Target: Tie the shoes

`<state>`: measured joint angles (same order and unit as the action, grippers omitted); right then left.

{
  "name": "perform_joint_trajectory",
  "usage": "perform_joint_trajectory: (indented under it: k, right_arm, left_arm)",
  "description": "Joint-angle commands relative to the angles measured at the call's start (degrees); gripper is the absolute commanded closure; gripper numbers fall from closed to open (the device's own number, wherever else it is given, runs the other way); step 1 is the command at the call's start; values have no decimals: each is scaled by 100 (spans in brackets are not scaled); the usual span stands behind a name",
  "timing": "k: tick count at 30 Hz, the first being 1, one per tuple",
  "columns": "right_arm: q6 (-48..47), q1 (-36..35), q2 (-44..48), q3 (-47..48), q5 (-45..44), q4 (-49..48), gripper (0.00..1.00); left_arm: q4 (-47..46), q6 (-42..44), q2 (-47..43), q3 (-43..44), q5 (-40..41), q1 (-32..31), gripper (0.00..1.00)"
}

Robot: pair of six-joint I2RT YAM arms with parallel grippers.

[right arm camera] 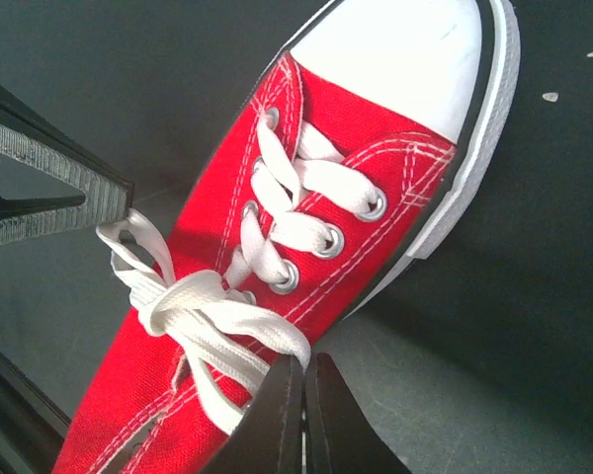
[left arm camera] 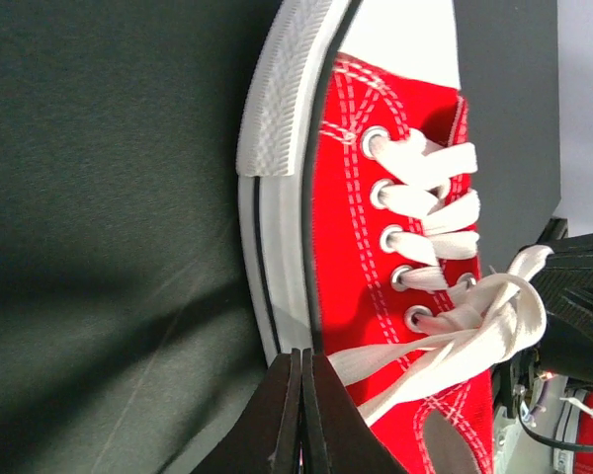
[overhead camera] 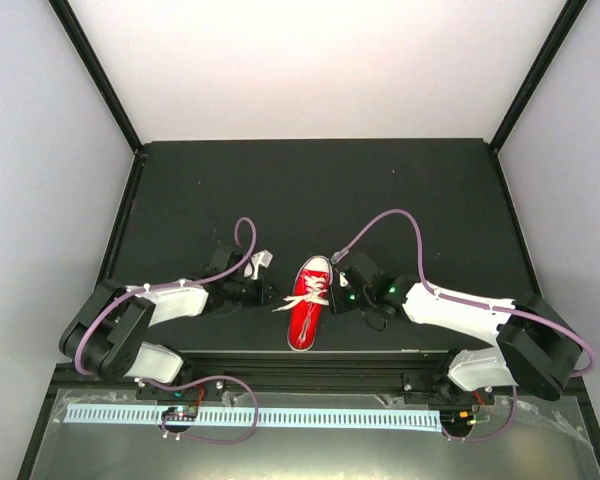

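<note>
One red sneaker (overhead camera: pixel 308 305) sits laces-up on the black surface (overhead camera: pixel 310 190), close to its near edge and right between the two arms. From above I see the left end effector (overhead camera: pixel 265 292) just beside the shoe's left flank and the right end effector (overhead camera: pixel 348 285) just beside its right flank, both low down.

On the left wrist view the left end effector (left arm camera: pixel 299 395) has its fingers pressed together, tips almost against the white sole edge, and a strand of the white laces (left arm camera: pixel 445 336) runs out from beside them. I cannot tell whether it is pinched there.

On the right wrist view the right end effector (right arm camera: pixel 302 395) is likewise closed, with a strand of the laces (right arm camera: pixel 217 316) slipping behind its tips; again I cannot say if it is caught.

Past the last eyelets the laces cross in a loose bundle, with a small loop (right arm camera: pixel 128 242) standing out on the far side. The white toe cap (right arm camera: pixel 405 59) looks clean.
</note>
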<state>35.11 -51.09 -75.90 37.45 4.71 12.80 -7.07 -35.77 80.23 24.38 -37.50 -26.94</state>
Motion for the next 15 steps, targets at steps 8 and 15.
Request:
perform_joint_trajectory:
  k: [8, 15]
  right_arm:
    - [99, 138, 126, -127, 106, -163, 98]
    - [92, 360, 223, -258, 219, -207, 98]
  left_arm:
    - [-42, -41, -156, -238, 319, 454, 98]
    - [-36, 3, -97, -249, 326, 586, 98]
